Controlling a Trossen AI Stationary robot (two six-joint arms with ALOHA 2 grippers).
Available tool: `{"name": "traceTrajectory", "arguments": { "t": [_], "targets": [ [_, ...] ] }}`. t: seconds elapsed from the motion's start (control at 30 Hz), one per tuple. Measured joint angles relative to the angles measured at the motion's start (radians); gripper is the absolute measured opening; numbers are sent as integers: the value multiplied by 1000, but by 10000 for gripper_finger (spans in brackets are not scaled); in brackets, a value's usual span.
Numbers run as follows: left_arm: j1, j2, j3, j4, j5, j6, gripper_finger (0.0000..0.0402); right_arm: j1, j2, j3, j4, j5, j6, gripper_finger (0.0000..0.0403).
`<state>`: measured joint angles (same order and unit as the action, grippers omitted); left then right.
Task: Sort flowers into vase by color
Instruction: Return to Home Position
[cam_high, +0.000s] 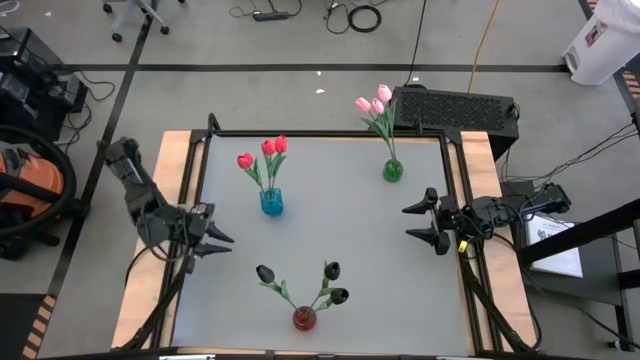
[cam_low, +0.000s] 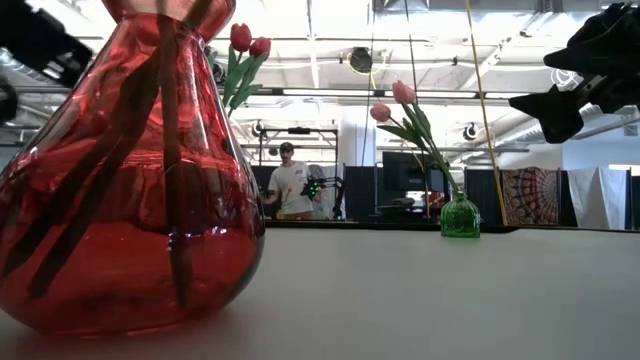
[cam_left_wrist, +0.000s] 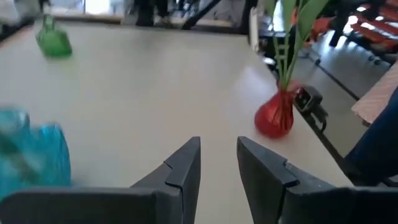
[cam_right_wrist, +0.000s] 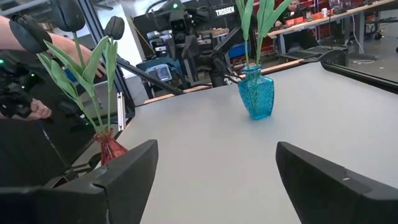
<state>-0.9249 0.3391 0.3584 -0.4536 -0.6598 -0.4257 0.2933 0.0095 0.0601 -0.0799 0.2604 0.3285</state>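
Where the high view looks straight down, a pale table (cam_high: 330, 265) carries three small vases, well apart. A blue vase (cam_high: 271, 203) left of centre holds the three red tulips (cam_high: 268, 150). A green vase (cam_high: 392, 171) near the far edge holds the three pink tulips (cam_high: 375, 102). A red vase (cam_high: 304, 319) at the near edge holds the three black tulips (cam_high: 332, 271). The left gripper (cam_high: 230, 244) hovers at the table's left edge, its tips a little apart and holding nothing. The right gripper (cam_high: 406, 222) hovers at the right edge, fingers spread wide and empty. Both point inward, clear of every vase.

In the low view, the red vase (cam_low: 120, 200) fills the left side, very close, with dark stems inside it. Farther back, the green vase (cam_low: 460, 215) stands with the pink tulips (cam_low: 403, 93) leaning over it. The red tulips (cam_low: 240, 38) show above the red vase's shoulder. The right gripper (cam_low: 530, 82) hangs at upper right, above the table. A person (cam_low: 290, 185) stands in the room beyond.

In the left wrist view, the two dark fingers (cam_left_wrist: 183, 165) have a narrow gap between them, with only bare table showing through it. The red vase (cam_left_wrist: 275, 115), green vase (cam_left_wrist: 53, 42) and blue vase (cam_left_wrist: 34, 155) lie ahead.

In the right wrist view, the fingers (cam_right_wrist: 130, 165) stand far apart with nothing between them. The blue vase (cam_right_wrist: 256, 92) and the red vase (cam_right_wrist: 112, 149) with the black tulips (cam_right_wrist: 114, 27) lie beyond.
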Motion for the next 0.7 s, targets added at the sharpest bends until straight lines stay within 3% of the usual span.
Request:
{"name": "traceTrajectory", "arguments": {
  "t": [0.2,0.47,0.57,0.7],
  "targets": [
    [260,-80,-73,111,267,222,112,0,0,0,0,0,0,318],
    [529,-139,-273,381,623,254,112,0,0,0,0,0,0,318],
    [600,-154,-345,471,706,251,112,0,0,0,0,0,0,318],
    [662,-169,-351,480,735,270,112,0,0,0,0,0,0,318]
  ]
}}
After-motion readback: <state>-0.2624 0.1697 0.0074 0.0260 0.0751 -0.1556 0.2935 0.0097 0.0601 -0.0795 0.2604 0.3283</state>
